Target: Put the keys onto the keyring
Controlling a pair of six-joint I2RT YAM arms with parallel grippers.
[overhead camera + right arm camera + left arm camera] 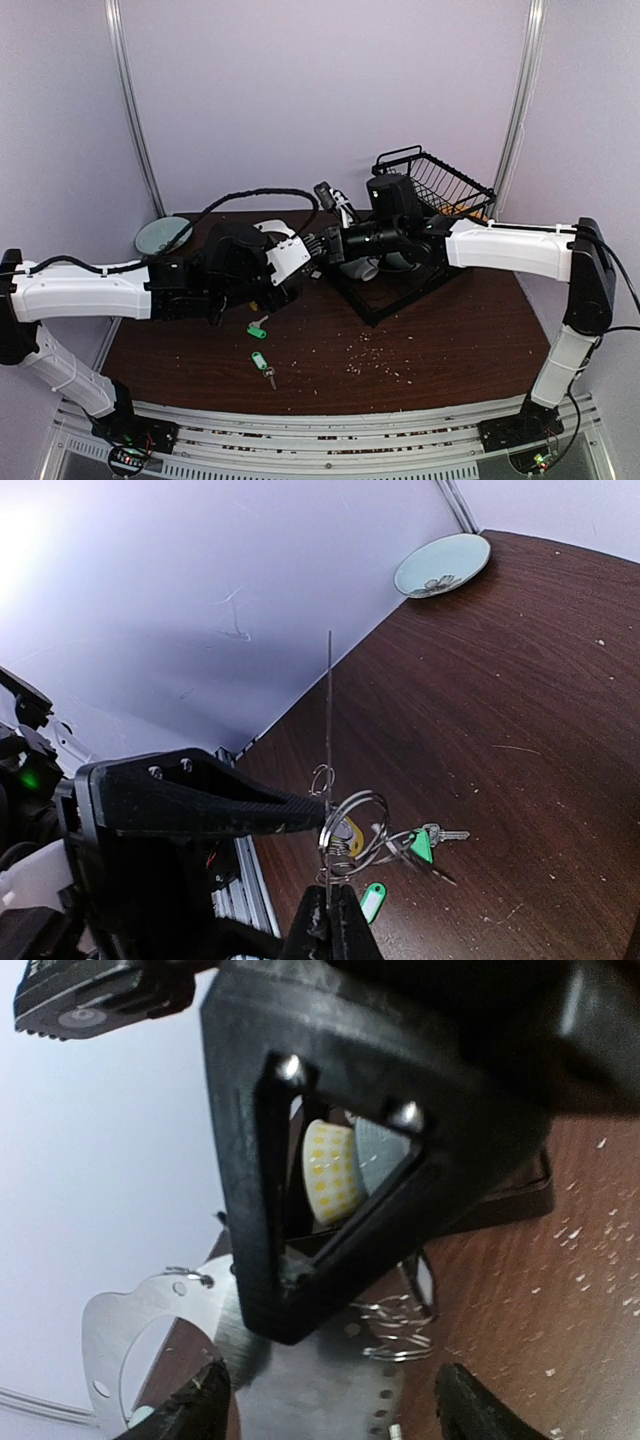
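Position: the keyring (329,700) is held off the table (450,340), mid-scene, where the two arms meet.

Right wrist view shows it edge-on, as the thin upright edge of a flat metal plate. Its lower end is pinched between the fingers of the right gripper (328,932), which are closed tight on it. Only metal rings are at the plate just above those fingers (which are truly threaded on the plate, cannot tell); the keys with yellow and green heads lie on the table behind. One black finger (270,812) of the left arm reaches in level, its tip at the plate beside the rings.

Left wrist view shows the left gripper (340,1408) with its two tips well apart, jaws spread. A black triangular frame fills the view close in front. Through it show a yellow-dotted cup (330,1170) and a grey cup (378,1155). The keyring itself is plainly seen in this view, as a flat metal plate with a big hole.

The top view shows two loose keys (258,327) with green tags lying on the table below the left arm, well apart from the keyring. A black tray (380,300) sits under the right arm, a wire basket (440,180) behind it, and a plate (160,235) at the far left.
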